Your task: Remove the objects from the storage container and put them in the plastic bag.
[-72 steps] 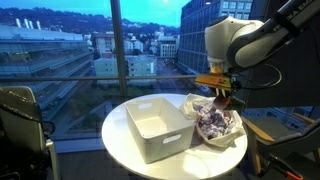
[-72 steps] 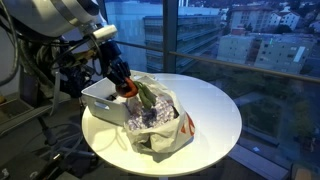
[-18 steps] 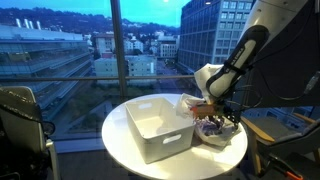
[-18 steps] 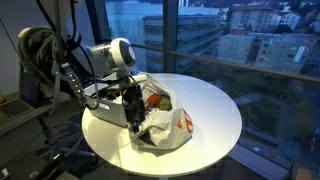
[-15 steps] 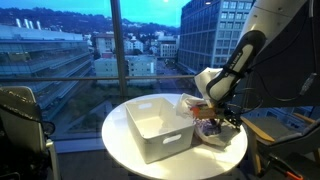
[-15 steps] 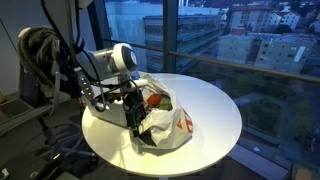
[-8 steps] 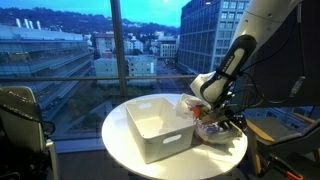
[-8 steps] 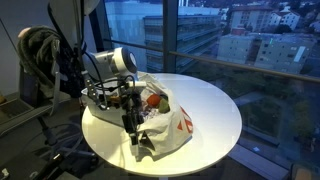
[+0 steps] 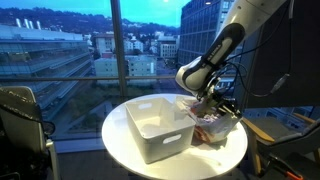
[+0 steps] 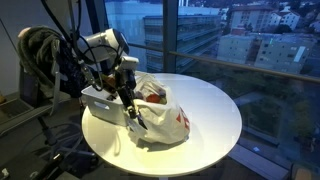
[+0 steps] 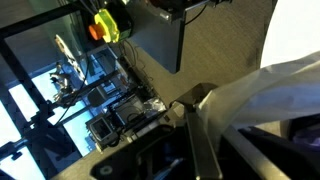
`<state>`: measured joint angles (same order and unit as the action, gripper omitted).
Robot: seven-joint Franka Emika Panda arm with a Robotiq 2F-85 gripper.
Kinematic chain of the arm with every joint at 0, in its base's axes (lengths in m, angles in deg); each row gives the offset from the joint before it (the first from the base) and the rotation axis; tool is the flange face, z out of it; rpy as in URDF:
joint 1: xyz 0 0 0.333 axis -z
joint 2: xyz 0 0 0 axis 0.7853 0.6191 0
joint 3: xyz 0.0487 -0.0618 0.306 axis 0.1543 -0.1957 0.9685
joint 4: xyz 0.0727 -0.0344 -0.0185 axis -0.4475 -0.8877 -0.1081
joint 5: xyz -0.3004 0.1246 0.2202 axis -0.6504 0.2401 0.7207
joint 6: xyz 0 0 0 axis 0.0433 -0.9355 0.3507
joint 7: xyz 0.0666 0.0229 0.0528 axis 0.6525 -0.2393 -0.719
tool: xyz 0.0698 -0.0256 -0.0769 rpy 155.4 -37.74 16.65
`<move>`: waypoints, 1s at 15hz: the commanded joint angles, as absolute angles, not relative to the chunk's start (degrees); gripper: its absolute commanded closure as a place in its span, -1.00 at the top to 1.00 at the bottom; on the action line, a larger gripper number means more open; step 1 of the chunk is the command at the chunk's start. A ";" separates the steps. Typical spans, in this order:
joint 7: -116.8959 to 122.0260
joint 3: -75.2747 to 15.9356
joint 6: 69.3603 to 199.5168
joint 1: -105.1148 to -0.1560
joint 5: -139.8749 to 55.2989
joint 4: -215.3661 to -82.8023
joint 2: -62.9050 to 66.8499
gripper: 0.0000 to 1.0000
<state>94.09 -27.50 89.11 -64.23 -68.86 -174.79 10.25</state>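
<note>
Right of centre in an exterior view, my fingers (image 9: 207,108) sit low at the near lip of the plastic bag (image 9: 229,126), just beside the right-hand wall of the storage container (image 9: 165,143). They are closed. In the wrist view a taut white fold runs from the fingers (image 11: 197,105) toward the upper right of the frame, so I judge that I am pinching the bag's thin film, not one of the objects.

The container looks bare inside. The mottled cloth (image 9: 211,122) lies in the bag, and in an exterior view a reddish item (image 10: 154,96) shows in the bag's mouth, above and right of my fingers (image 10: 133,112). From them the bag (image 10: 172,120) spreads rightward across the round worktop (image 10: 215,115), with the container (image 10: 97,100) to the left, behind my wrist.

My arm (image 9: 226,44) comes down steeply from the upper right of the frame, wrist bent so the fingers point down and slightly toward the bag. Whatever comes next turns on that edge I hold: pulling away from the container would probably drag the whole bag along.
</note>
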 commanded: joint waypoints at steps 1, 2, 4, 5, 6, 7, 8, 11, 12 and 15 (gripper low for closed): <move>92.94 -26.23 75.91 -66.75 -73.49 -168.95 8.21 -0.85; 92.96 -25.75 72.28 -67.26 -75.17 -167.58 7.55 -0.83; 92.97 -24.49 66.18 -68.14 -78.88 -165.31 5.82 -0.82; 93.01 -23.72 64.22 -68.40 -80.64 -164.42 5.08 -0.84; 93.39 -22.89 63.49 -68.55 -82.22 -163.93 4.13 -0.84; 93.53 -22.08 63.28 -68.46 -83.33 -163.23 3.83 -0.84; 92.99 -21.29 64.59 -67.94 -83.61 -163.05 3.87 -0.85; 93.78 -19.68 75.50 -65.93 -80.69 -164.68 4.72 -0.84; 94.30 -19.40 80.23 -65.31 -78.82 -165.26 4.98 -0.85; 94.75 -19.58 92.25 -64.52 -75.43 -167.60 4.92 -0.33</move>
